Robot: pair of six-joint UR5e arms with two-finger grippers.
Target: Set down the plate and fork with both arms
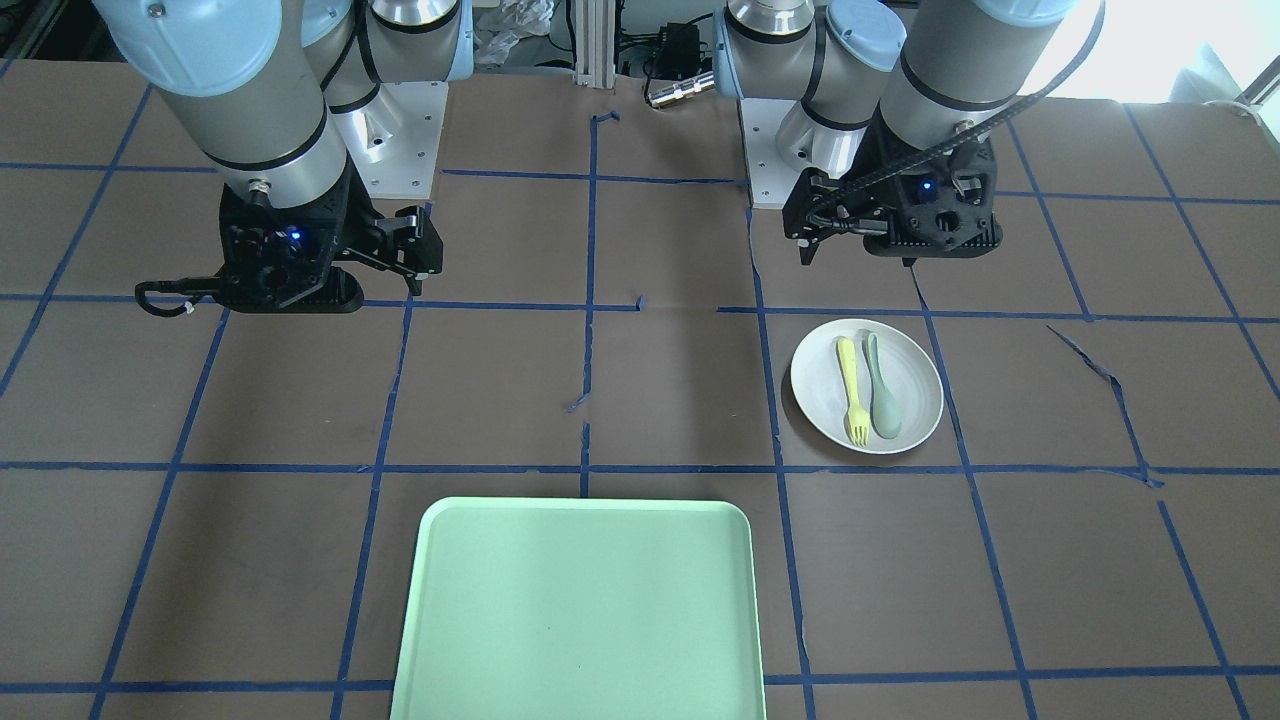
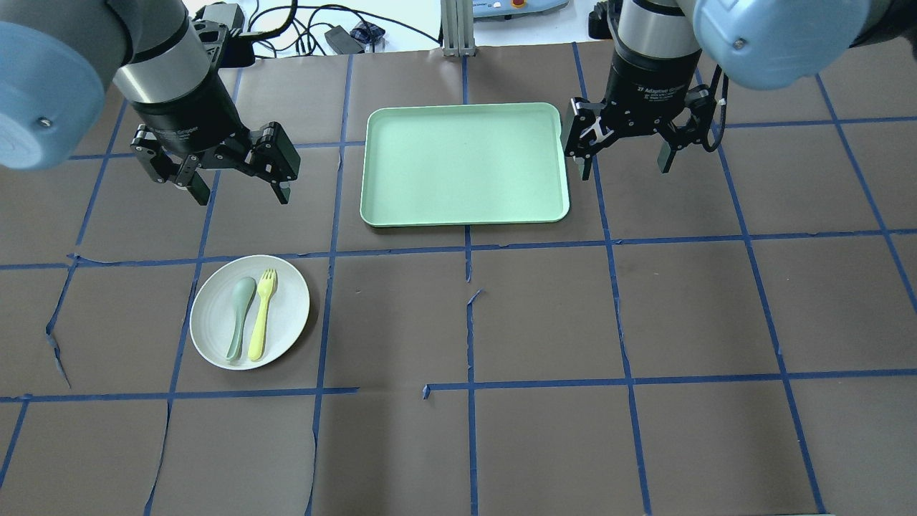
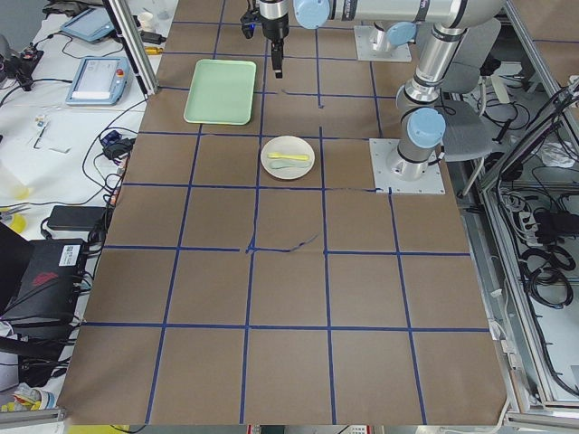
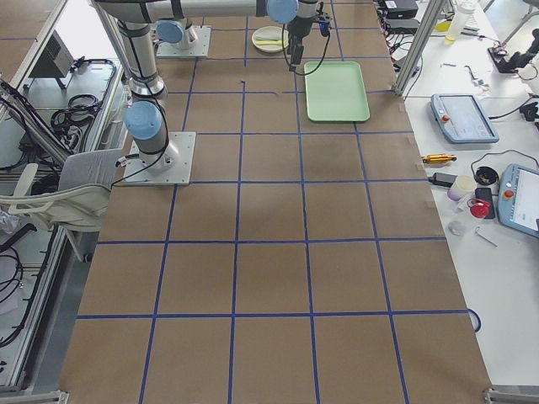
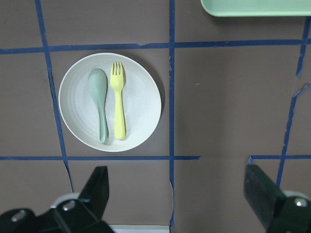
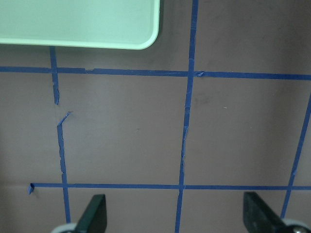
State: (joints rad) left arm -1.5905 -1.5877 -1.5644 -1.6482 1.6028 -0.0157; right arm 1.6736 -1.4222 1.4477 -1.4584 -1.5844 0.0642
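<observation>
The round off-white plate [image 2: 215, 326] lies on the brown table at the near left, and shows in the front view [image 1: 915, 385] and the left wrist view [image 5: 141, 107]. The pale yellow fork [image 2: 261, 322] lies on it, tines toward the tray, and shows in the left wrist view [image 5: 118, 107]. My left gripper [image 2: 240, 195] hangs open and empty above the table, just beyond the plate; its fingers [image 5: 97, 189] frame the wrist view. My right gripper [image 2: 625, 168] is open and empty above the table, right of the tray.
A grey-green spoon [image 2: 240, 308] lies on the plate beside the fork. A large pale green tray [image 2: 466, 165] lies empty at the table's far middle. Blue tape lines grid the brown table cover. Cables and devices lie beyond the far edge.
</observation>
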